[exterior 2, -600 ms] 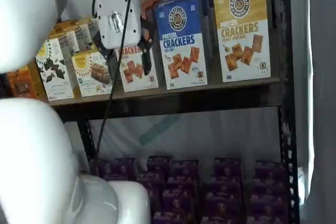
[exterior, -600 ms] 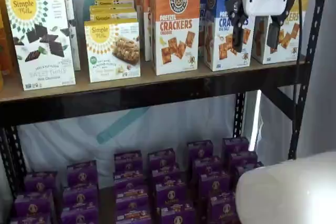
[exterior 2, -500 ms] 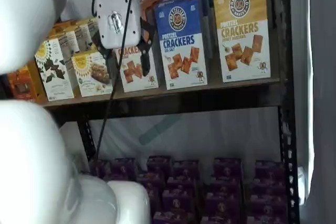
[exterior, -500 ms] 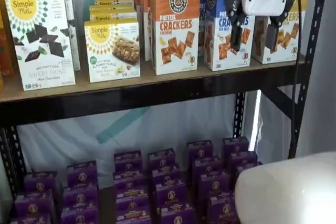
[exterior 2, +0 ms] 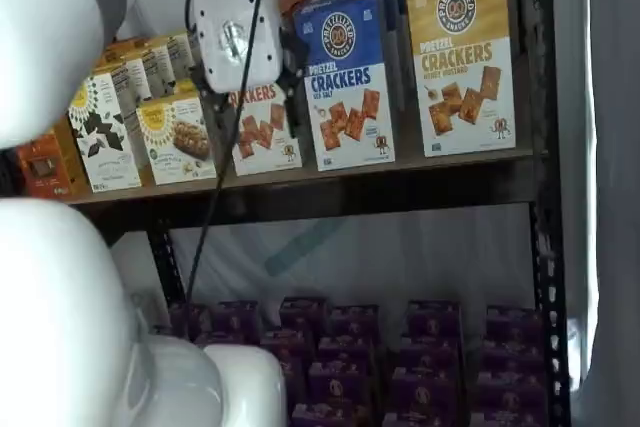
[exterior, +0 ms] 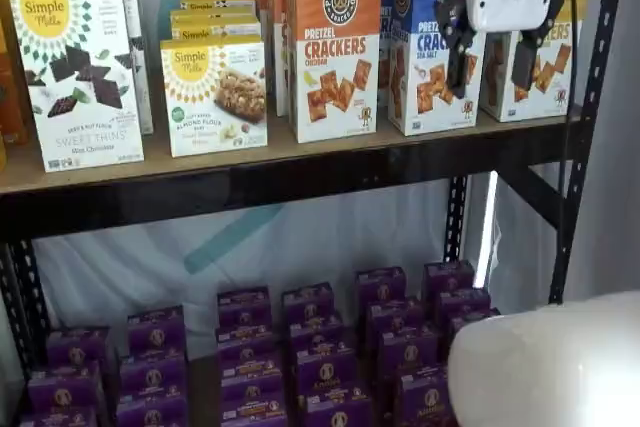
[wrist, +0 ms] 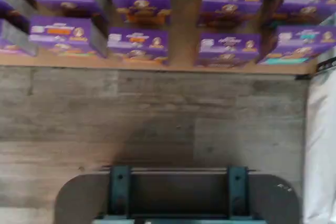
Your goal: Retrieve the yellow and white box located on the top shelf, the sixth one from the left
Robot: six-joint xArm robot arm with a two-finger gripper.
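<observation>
Yellow and white box stood at the top shelf's right end, beyond the gripper, whose fingers hung parted and empty. It looked light, stiff cardboard, best pinched across its narrow sides.

**Readable print on the top shelf cartons**

Taking the orange carton as landmark: it reads "PRETZEL CRACKERS", with a round "PRETZELIZED" seal above. Just beside it, toward the upright, the blue carton reads "PRETZEL CRACKERS SEA SALT". Beyond that, the yellow and white box reads "PRETZEL CRACKERS"; its smaller line is too blurred. On the orange carton's other side, a small white box and a tall white box both read "Simple Mills"; the tall one adds "SWEET THINS".
</observation>
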